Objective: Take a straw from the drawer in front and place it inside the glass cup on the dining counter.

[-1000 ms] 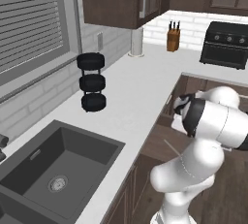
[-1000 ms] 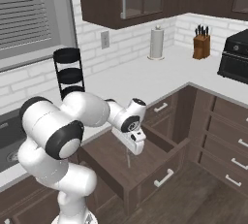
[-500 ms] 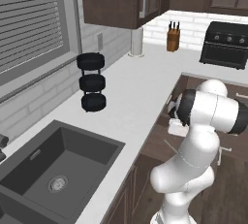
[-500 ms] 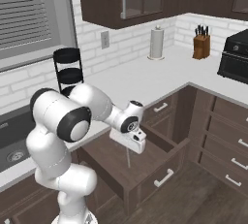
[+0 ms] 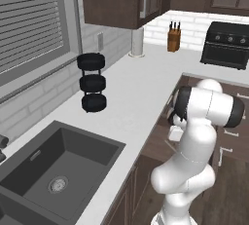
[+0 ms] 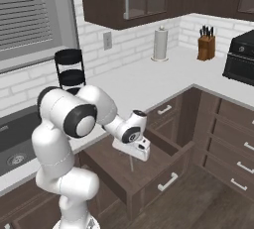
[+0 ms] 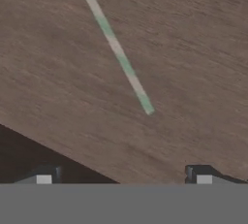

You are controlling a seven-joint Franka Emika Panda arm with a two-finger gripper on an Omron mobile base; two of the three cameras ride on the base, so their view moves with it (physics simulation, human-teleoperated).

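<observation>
Straw (image 7: 116, 48) lies flat on the wooden floor of the open drawer (image 6: 163, 171), below and ahead of the pincer (image 7: 123, 179), whose fingers stand wide apart with nothing between them. Its long axis runs on a slant across the hand view, so the pincer probably needs to turn to close across it before descending.
</observation>
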